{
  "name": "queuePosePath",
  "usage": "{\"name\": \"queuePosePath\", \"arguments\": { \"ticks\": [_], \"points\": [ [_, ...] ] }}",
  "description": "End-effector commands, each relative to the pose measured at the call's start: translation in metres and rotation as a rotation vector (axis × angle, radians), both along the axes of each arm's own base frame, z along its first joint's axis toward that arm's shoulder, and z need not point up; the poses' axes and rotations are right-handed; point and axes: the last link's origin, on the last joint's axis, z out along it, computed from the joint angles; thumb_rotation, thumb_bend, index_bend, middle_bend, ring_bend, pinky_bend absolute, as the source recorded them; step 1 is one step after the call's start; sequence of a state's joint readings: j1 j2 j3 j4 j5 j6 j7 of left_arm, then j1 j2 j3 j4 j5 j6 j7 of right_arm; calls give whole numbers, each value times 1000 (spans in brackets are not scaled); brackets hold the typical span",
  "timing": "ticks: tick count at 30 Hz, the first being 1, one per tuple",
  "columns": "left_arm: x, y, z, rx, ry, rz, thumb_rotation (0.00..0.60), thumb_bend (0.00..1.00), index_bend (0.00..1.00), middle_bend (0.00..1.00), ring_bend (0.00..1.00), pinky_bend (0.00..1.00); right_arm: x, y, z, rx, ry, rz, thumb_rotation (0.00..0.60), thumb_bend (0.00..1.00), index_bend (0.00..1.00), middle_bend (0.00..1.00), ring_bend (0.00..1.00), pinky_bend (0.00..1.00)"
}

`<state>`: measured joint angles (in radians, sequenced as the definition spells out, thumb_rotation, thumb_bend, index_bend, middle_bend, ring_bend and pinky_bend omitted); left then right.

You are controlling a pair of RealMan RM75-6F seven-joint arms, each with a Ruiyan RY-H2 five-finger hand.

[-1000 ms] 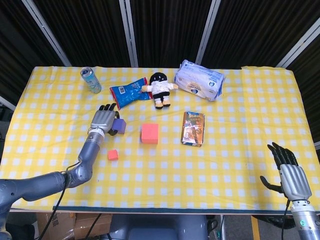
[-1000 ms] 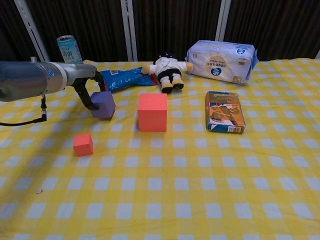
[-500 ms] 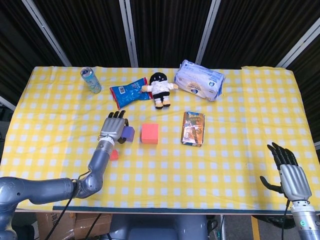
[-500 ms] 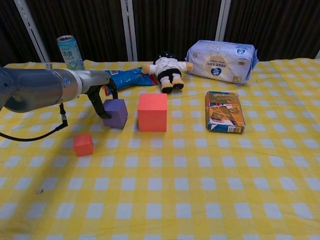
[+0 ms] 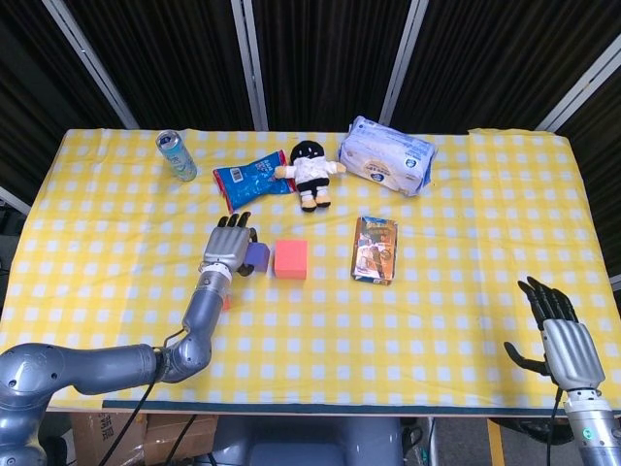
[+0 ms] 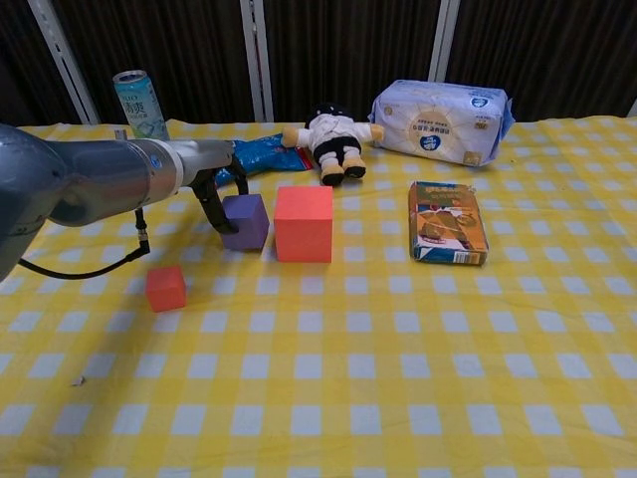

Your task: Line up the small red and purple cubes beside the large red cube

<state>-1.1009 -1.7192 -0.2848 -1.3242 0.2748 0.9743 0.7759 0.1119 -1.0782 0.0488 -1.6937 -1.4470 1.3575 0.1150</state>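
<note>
Left robot hand (image 6: 214,189) of mine grips the small purple foam-like cube (image 6: 245,221) just left of the large red cube (image 6: 303,223); it seems light, slightly squashy. Small red cube (image 6: 165,288) next: pinch opposite flat faces.

Purple cube (image 6: 245,221) — now nearer large red cube (image 6: 303,223).

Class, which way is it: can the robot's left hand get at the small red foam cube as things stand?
Probably yes, but not at once. The left hand is holding the small purple cube beside the large red cube. The small red foam cube sits on open cloth close to that arm, with nothing around it.
</note>
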Motion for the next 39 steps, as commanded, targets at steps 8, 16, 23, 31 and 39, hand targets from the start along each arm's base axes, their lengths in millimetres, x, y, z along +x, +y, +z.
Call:
{"name": "queuePosePath", "arguments": {
  "ticks": [8,16,23,31,39],
  "points": [
    [3,-1,-8,-18,-11,11,600,387,464,0,0,0,0,0,0,1,-1,1,600,345,0,0,0,0],
    [8,-2,-10,-13,-25,1,600,383,454,0,0,0,0,0,0,1,-2,1,600,345,0,0,0,0],
    [7,-2,-11,-15,-21,5,600,319,419,0,0,0,0,0,1,1,-2,2,600,344,0,0,0,0],
    [7,-5,-10,-21,-40,1,600,255,311,0,0,0,0,1,1,2,0,3,600,345,0,0,0,0],
    [-1,-15,-2,-29,-76,9,600,250,278,0,0,0,0,1,1,1,4,2,600,345,0,0,0,0]
  ]
}}
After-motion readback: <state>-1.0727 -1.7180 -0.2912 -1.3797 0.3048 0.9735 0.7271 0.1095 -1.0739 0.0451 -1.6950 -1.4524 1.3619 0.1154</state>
